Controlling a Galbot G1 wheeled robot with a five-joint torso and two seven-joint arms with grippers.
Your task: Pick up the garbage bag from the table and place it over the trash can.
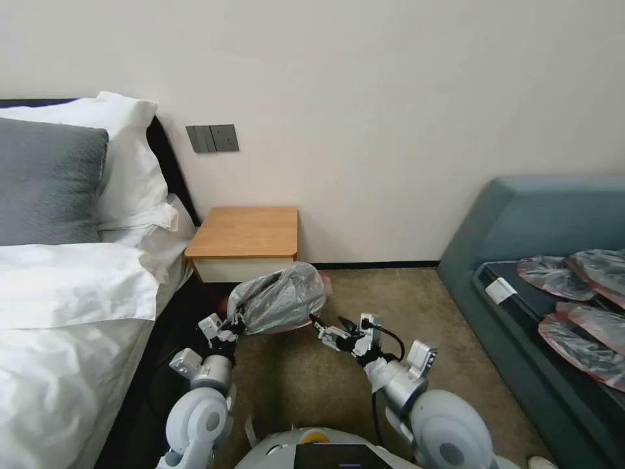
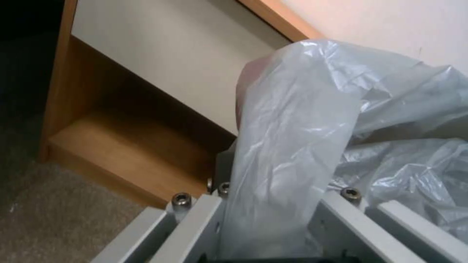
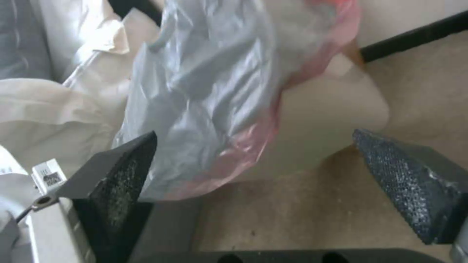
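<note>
The left gripper (image 1: 236,324) fingers pinch the garbage bag (image 1: 281,301) over the trash can (image 3: 331,120); right gripper (image 1: 323,329) fingers are open. Risk: thin plastic slips free, leaving the rim unhooked.

The garbage bag (image 1: 280,298) is showing crinkly, glossy translucent grey plastic with a pinkish rim, while the desk (image 1: 244,232) is showing smooth matt orange-brown wood, the right gripper (image 3: 292,182) is showing rough, textured black pads, and the carpet (image 1: 390,306) is looking coarse and matt.
</note>
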